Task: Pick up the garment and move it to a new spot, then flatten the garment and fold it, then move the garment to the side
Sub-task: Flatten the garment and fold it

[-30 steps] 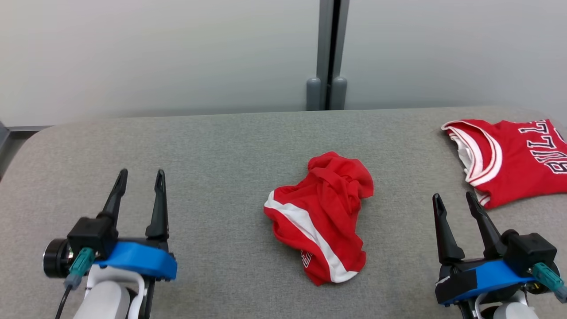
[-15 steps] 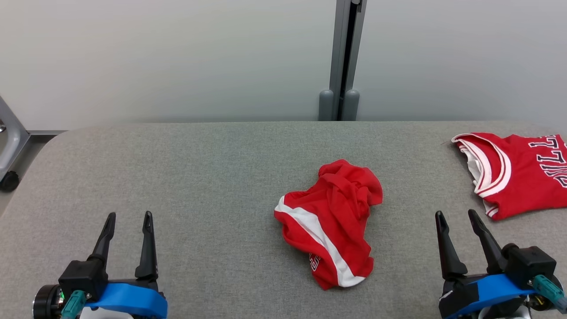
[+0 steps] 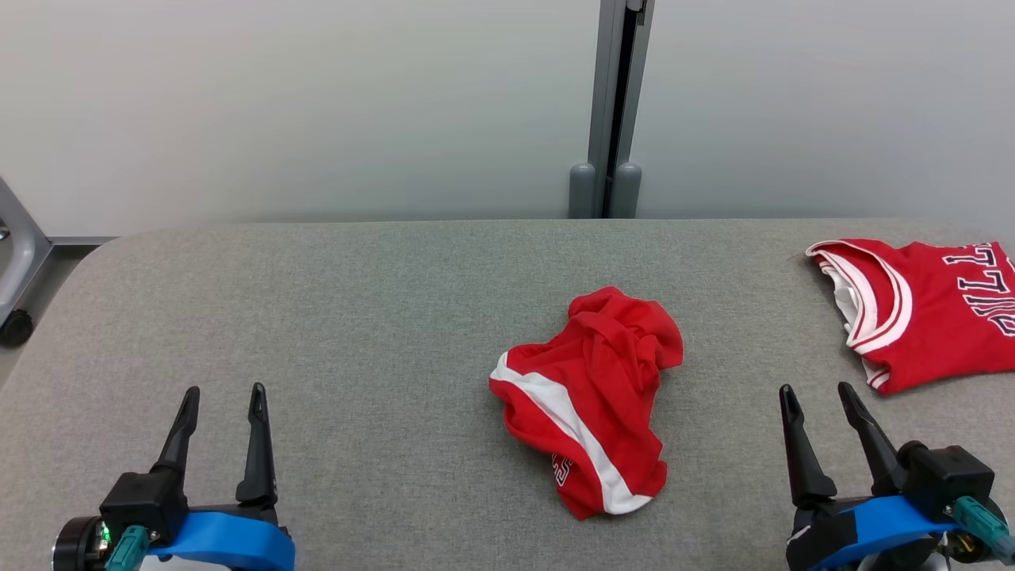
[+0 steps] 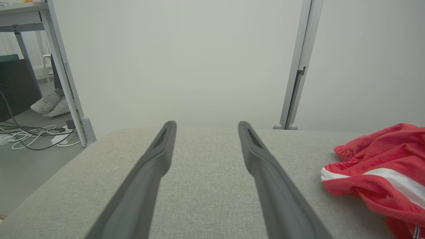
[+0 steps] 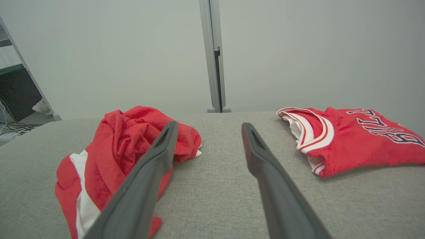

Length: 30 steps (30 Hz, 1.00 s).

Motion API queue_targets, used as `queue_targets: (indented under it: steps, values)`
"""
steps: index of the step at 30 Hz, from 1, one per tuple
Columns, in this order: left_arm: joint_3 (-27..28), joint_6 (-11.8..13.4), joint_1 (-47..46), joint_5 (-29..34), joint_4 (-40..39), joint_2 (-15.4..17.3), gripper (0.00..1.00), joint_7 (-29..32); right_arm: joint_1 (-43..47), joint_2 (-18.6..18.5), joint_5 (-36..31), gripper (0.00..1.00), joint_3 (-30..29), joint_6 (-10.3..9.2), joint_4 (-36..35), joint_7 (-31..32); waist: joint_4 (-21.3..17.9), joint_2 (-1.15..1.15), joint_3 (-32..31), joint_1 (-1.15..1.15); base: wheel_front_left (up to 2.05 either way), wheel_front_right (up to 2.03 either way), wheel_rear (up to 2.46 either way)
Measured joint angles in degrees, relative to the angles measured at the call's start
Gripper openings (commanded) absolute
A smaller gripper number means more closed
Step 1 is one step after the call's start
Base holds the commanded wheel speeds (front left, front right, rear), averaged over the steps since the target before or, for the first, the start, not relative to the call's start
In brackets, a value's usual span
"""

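Head view. Crumpled garment (image 3: 587, 400), red with a white stripe, lies bunched a little right of centre on the grey worktop (image 3: 357, 317). Left claw (image 3: 224, 390) sits at lower left, jaws wide, nothing in them, well apart from the cloth. Right claw (image 3: 815, 388) sits at lower right, jaws also wide and empty, nearer the heap but apart from it. A red jersey (image 3: 928, 313) with dark lettering lies folded at the far right edge, apart from the heap. A grey post (image 3: 607, 111) stands behind the worktop.

Left wrist view. Both fingers (image 4: 156, 159) are spread over bare worktop. The crumpled garment is at the right edge, outside the gap. Shoes (image 4: 49, 103) and cables (image 4: 30, 134) lie on the floor beyond the worktop's end.

Right wrist view. The fingers are spread with bare worktop between them. The heap is to their left, partly behind one finger, and the jersey is to their right.

Judgement: step one, the pick-up, is not yet begun, since neither claw touches cloth. The next move calls for a claw, probably the right as the nearer, to swing over the heap, come down on a raised fold and pinch it. The cloth is limp, so a ridge should give better purchase than a flat patch. Keep clear of the jersey.

Count: claws 2; red cloth pieces 2 (1 crumpled, 1 folded); worktop 1; post 1; shoes 2.
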Motion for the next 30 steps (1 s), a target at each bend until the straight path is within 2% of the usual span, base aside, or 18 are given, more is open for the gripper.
queue_targets:
  steps: [14, 19, 23, 30]
  values:
    - [0.7, -0.7, 0.2, 0.7, 0.5, -0.7, 1.0, 0.0, 0.0, 0.0, 0.2, 1.0, 0.2, 0.0, 0.4, 0.0, -0.4, 0.0, 0.3, 0.01, 0.0, 0.0, 0.0]
    - [0.4, -1.5, -3.7, 1.0, 1.5, -1.0, 1.0, 0.0, -0.2, 0.0, 0.2, 1.0, 0.7, 0.0, 0.6, 0.0, -1.4, 0.0, 0.9, 0.01, 0.0, 0.0, 0.0]
    - [-1.2, -3.0, -8.9, 1.7, 3.3, -1.1, 1.0, 0.3, -0.8, 0.0, -0.1, 1.0, 1.4, 0.0, 0.4, 0.2, -3.2, 0.0, 1.7, 0.01, 0.0, 0.0, 0.0]
    - [-4.9, -7.0, -20.2, 2.4, 7.4, -1.0, 1.0, 3.9, -2.7, 0.0, -0.2, 1.0, 1.5, 0.0, 0.1, 0.0, -7.5, 0.0, 5.4, 0.01, 0.0, 0.0, 0.0]
